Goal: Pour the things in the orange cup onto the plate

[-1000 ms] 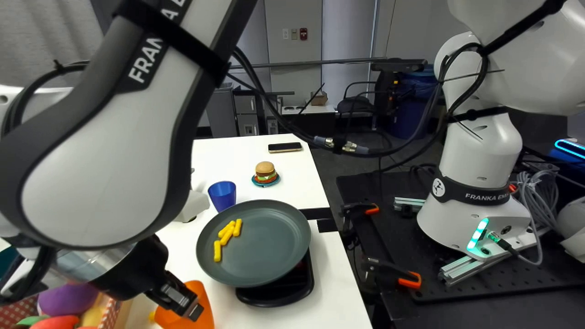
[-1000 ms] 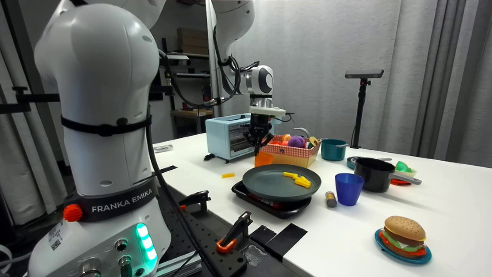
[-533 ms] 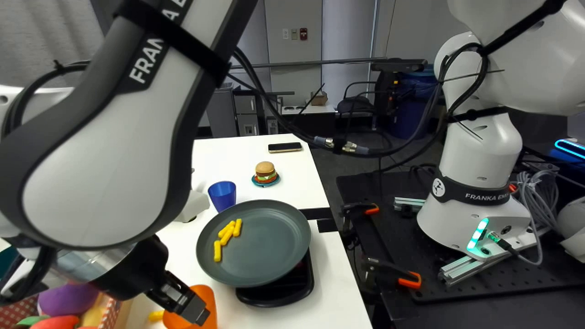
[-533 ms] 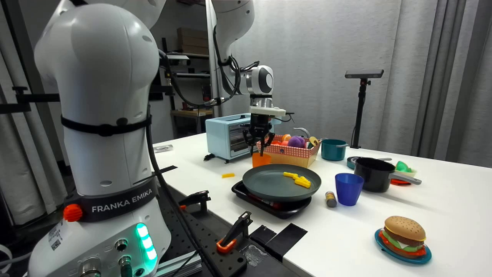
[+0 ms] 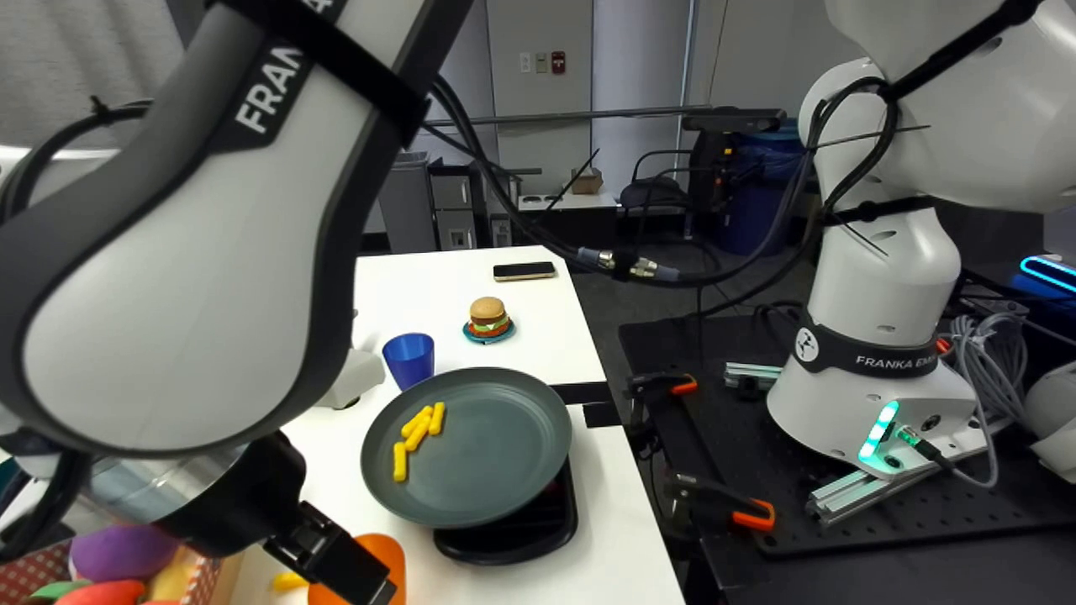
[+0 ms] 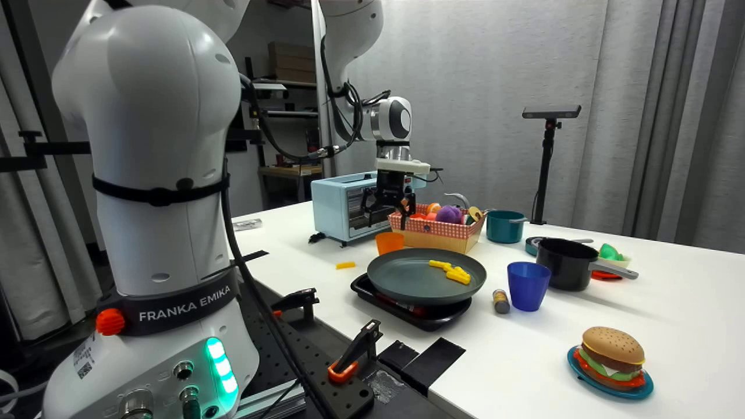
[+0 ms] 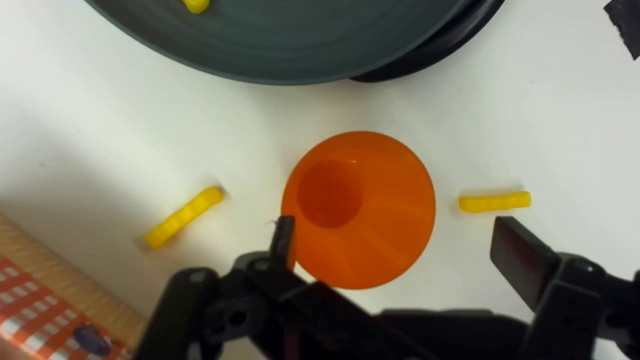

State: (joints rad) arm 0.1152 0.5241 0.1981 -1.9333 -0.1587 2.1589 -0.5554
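The orange cup (image 7: 385, 200) stands upright on the table beside the plate (image 7: 300, 60), and no piece shows inside it. My gripper (image 6: 386, 225) is open just above the cup, its fingers spread wider than the rim. In the wrist view one finger (image 7: 283, 235) overlaps the cup's edge, and the opposite pad (image 7: 520, 255) stands well apart from it. Several yellow pieces (image 5: 420, 427) lie on the grey-green plate. Two more rest on the table: a yellow stick (image 7: 182, 217) on the basket side and another yellow stick (image 7: 495, 202) across the cup.
The plate sits on a black tray (image 6: 428, 320). Behind the cup are a basket of toy food (image 6: 436, 237) and a light blue toaster oven (image 6: 334, 206). A blue cup (image 6: 528, 286), a black pot (image 6: 561, 270) and a toy burger (image 6: 611, 358) stand farther along the table.
My gripper has let go of the orange cup, opened and risen slightly above it. The cup, tilted a second ago, now stands upright. The pieces on the plate have not moved.
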